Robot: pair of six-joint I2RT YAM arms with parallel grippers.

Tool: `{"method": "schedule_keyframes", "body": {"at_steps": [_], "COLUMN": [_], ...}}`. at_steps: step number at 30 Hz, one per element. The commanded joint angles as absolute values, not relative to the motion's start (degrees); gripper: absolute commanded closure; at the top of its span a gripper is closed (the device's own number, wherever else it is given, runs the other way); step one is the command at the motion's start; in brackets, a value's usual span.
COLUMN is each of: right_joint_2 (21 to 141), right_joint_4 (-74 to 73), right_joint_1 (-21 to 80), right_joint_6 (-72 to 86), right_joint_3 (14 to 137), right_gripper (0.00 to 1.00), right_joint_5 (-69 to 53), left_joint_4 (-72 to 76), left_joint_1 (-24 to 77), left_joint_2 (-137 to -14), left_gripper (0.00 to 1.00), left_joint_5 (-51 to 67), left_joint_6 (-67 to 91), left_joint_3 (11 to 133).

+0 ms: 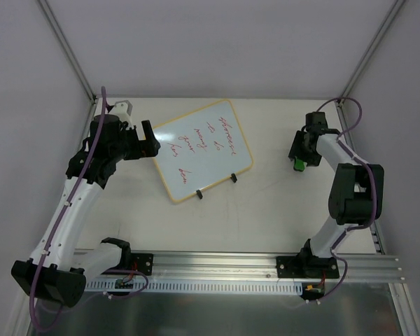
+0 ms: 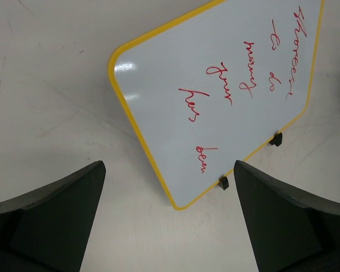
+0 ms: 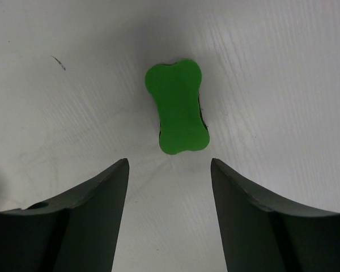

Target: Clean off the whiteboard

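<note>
The pale desk (image 1: 266, 210) is flat and smooth, bounded by plain walls at the back and on both sides. There is bare surface around everything on it.

The whiteboard (image 1: 201, 150) lies face up in the far middle of the desk, turned at an angle. Red handwriting (image 2: 243, 85) covers most of it, and two small black feet (image 2: 223, 182) stick out from its near long edge.

The left end effector (image 1: 148, 142) is just beside the board's left corner. It is open wide with nothing in it.

The right end effector (image 1: 299, 161) is well apart from the board, at the far right of the desk. It is also open and empty, pointing down over a green eraser (image 3: 177, 107).

In the right wrist view the eraser rests on the desk just ahead of the fingertips (image 3: 122, 167), not yet between them. Its long axis runs away from the camera with a slight lean, so its narrow waist faces the gap, which is wider than the eraser.

The right arm is clearly the nearer one. The pickup seems to need a short advance and descent to straddle that waist. After that, the carry goes leftward across open desk to the writing.
</note>
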State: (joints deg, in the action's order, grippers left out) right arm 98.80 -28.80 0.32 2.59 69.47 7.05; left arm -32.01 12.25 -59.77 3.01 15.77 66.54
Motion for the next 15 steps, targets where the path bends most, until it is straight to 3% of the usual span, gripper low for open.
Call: {"method": "schedule_keyframes", "body": {"at_steps": [1, 15], "right_joint_2": [101.16, 107.22], "right_joint_4": [-28.39, -28.48], "right_joint_1": [0.26, -2.46], "right_joint_6": [-1.93, -8.70], "right_joint_3": [73.21, 76.46], "right_gripper": [0.39, 0.45], "right_joint_5": [8.61, 4.57], "left_joint_4": [-30.67, -30.76], "left_joint_1": [11.51, 11.34], "left_joint_2": [-57.57, -56.34], "left_gripper": [0.01, 0.01], "left_joint_5": [3.17, 0.79], "left_joint_6": [13.89, 13.89], "left_joint_3": [65.66, 63.37]}}
